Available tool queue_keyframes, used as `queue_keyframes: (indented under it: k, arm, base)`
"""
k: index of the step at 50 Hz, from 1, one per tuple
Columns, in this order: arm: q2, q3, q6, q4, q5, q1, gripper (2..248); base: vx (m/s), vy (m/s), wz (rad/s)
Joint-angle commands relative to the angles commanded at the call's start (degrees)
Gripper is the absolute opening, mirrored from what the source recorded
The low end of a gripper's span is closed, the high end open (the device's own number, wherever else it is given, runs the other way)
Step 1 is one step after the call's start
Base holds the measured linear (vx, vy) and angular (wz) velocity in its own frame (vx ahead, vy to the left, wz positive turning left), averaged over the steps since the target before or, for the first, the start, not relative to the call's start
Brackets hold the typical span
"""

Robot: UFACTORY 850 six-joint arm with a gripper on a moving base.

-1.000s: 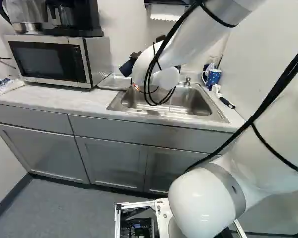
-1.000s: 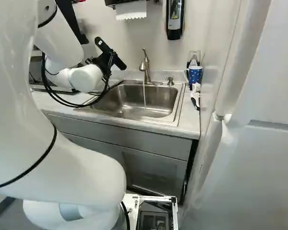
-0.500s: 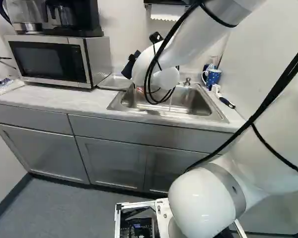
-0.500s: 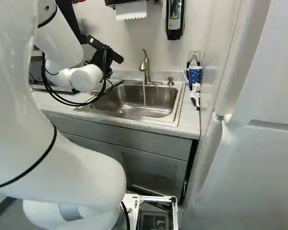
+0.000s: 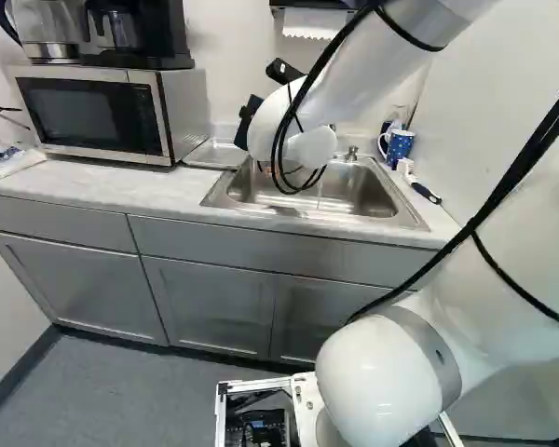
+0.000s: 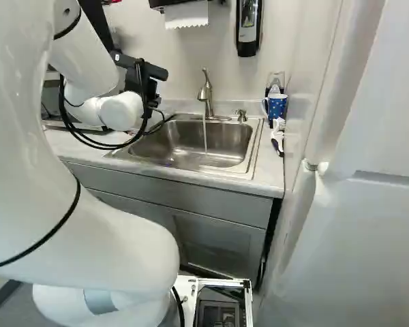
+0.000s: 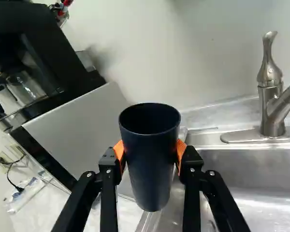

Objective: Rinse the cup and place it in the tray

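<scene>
We note a pale, faintly marbled desk (image 5: 102, 196) along a white wall (image 7: 145, 43), with grey cabinets (image 5: 210, 303) below and a grey floor (image 5: 130, 400) in front. Set into the desk is a steel sink (image 6: 191, 146); its tap (image 6: 205, 95) is running, a thin stream (image 6: 205, 136) falling into the basin. A small pump (image 6: 241, 116) stands on the rim near the tap. Left of the sink, in the left base view, we have a shallow metal tray (image 5: 212, 155), then a microwave (image 5: 91, 114) with a black coffee machine (image 5: 135, 35) on top. A packet (image 5: 11, 165) lies on the desk past the microwave, cords near it. At the sink's other side we log a blue spotted mug (image 6: 277, 106) close to the wall and a brush (image 6: 278, 139) lying just beside the sink. Above, on the wall: a paper dispenser (image 6: 187, 13), sheet hanging, and a black and grey dispenser (image 6: 248, 27). Our gripper (image 6: 138, 83) is up near the tray end of the sink, holding the dark cup (image 7: 150, 164), an orange pad (image 7: 181, 152) pressed to either side. The cup is off the desk, its mouth uncovered; whether anything is inside, we cannot tell.
</scene>
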Motion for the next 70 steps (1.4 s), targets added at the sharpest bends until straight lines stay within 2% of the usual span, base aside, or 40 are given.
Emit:
queue_keyframes:
  k: [40, 56, 70]
  arm:
    - [0.0, 0.0, -24.08, 0.0, 0.0, 0.0, 122]
    - [-0.32, -0.29, -24.08, 0.0, 0.0, -0.05, 122]
    - [-4.17, -3.86, -24.08, 0.0, 0.0, -0.12, 122]
  base:
    - [0.0, 0.0, 0.0]
    - [0.0, 0.0, 0.0]
    - [0.0, 0.0, 0.0]
